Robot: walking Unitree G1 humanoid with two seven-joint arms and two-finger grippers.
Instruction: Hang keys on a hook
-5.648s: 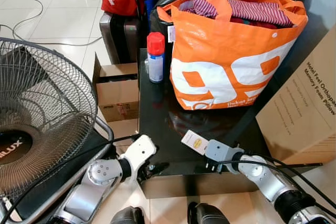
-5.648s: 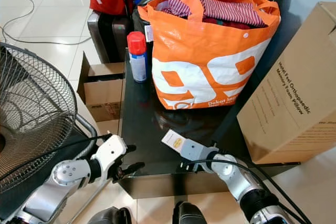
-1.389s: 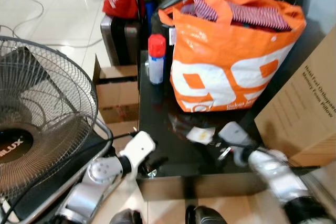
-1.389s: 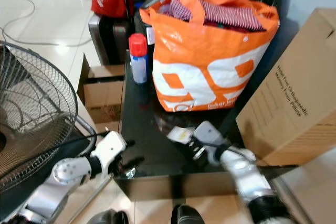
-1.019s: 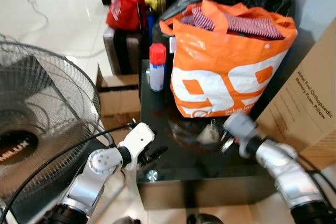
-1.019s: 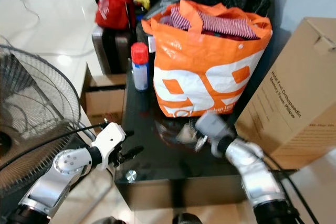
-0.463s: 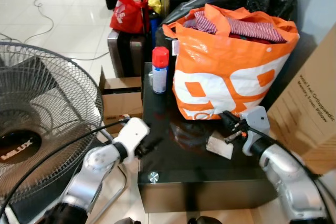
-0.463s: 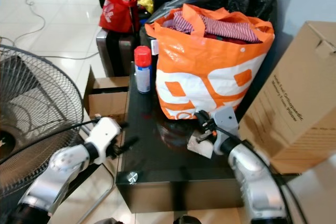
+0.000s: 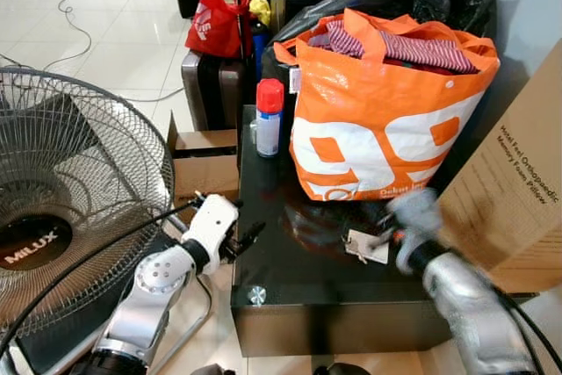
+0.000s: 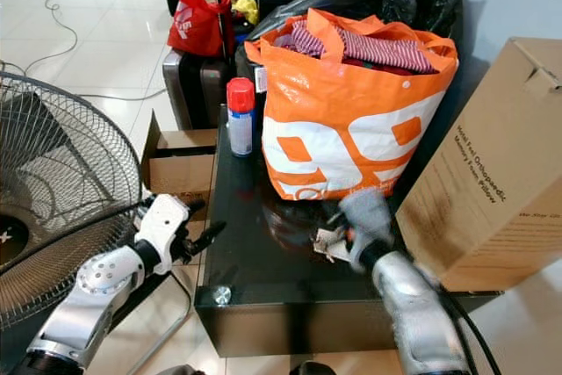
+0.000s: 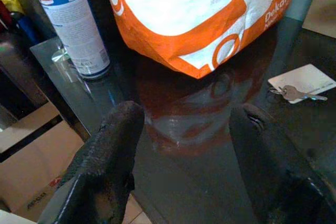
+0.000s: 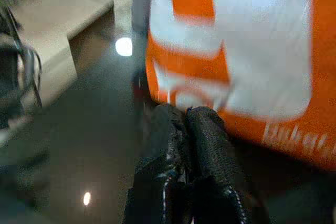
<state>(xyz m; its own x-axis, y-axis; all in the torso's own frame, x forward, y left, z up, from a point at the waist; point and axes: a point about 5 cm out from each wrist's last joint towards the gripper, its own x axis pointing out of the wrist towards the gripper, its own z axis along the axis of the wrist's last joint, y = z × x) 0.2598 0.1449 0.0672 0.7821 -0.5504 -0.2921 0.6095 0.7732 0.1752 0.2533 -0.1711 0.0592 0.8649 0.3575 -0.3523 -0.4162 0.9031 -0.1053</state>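
**Ana:** So where did the bunch of metal keys with the flat white card tag sit at that point?

**Ben:** It lay flat on the glossy black glass table, just in front of the big orange and white shopping bag stuffed with striped clothes. In the left wrist view the silver key rested across the card.

**Ana:** And the right gripper?

**Ben:** Its arm was blurred in the head views, close beside the tag. The wrist camera showed its two black fingers pressed together with nothing between them, facing the bag well above the tabletop. So I judged the pick-up was not yet secured.

**Ana:** The left gripper?

**Ben:** It hovered near the table's left edge, its fingers spread wide and empty, aimed across the glass past the red-capped blue and white spray can.

**Ana:** How would you have done the step well?

**Ben:** I'd have opened the right fingers first, come down over the card's edge or the ring, and pinched low, since a thin card on slick glass probably slides rather than lifts. The bag stood close, so the approach should have come from the table's front side. No hook was visible, so the carry would have needed a firm hold.

**Ana:** Any hazards?

**Ben:** The large wire-caged standing fan and the tall brown cardboard box crowded both sides for turning away.
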